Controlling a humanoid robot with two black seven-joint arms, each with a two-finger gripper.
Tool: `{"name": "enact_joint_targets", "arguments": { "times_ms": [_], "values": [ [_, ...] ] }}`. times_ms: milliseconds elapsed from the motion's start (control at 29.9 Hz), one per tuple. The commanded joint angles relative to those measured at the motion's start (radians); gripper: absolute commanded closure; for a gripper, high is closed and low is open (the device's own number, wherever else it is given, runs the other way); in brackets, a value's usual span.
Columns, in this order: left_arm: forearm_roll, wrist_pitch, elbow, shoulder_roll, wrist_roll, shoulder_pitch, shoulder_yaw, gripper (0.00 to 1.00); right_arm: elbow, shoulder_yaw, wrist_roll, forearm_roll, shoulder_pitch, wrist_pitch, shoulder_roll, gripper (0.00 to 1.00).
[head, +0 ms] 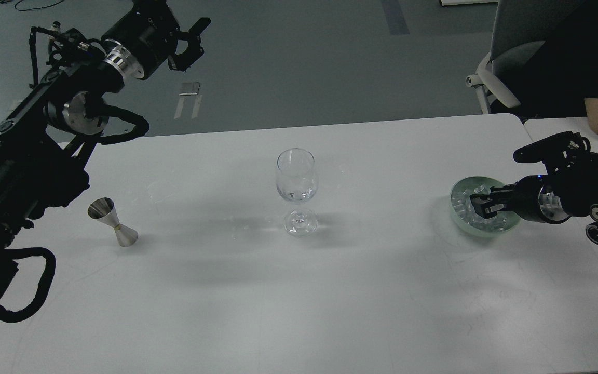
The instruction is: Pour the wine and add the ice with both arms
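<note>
Many ice cubes (467,210), slippery and hard, fill the glass bowl (457,188); right gripper (479,203) reaches among them, grip undeterminable. Left gripper (191,44) hangs parted, empty. Wine glass (297,190): fragile, hold the stem.

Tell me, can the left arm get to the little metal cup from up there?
Probably yes. The left end effector hangs high beyond the table's far edge, holding nothing. The metal cup stands alone on the white table at the arm's side, nothing between them. It would need to swing down.
</note>
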Motion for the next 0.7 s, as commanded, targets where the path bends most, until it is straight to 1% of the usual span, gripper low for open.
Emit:
{"name": "enact_joint_targets", "arguments": {
  "times_ms": [0, 669],
  "values": [
    [0.0, -0.001, 0.0, 0.003, 0.0, 0.0, 0.001, 0.01, 0.003, -0.001, 0.001, 0.003, 0.0, 0.0, -0.001, 0.51],
    [0.0, -0.001, 0.0, 0.005, 0.0, 0.0, 0.001, 0.01, 0.013, 0.0, 0.001, 0.008, -0.012, 0.0, -0.017, 0.49]
  ]
}}
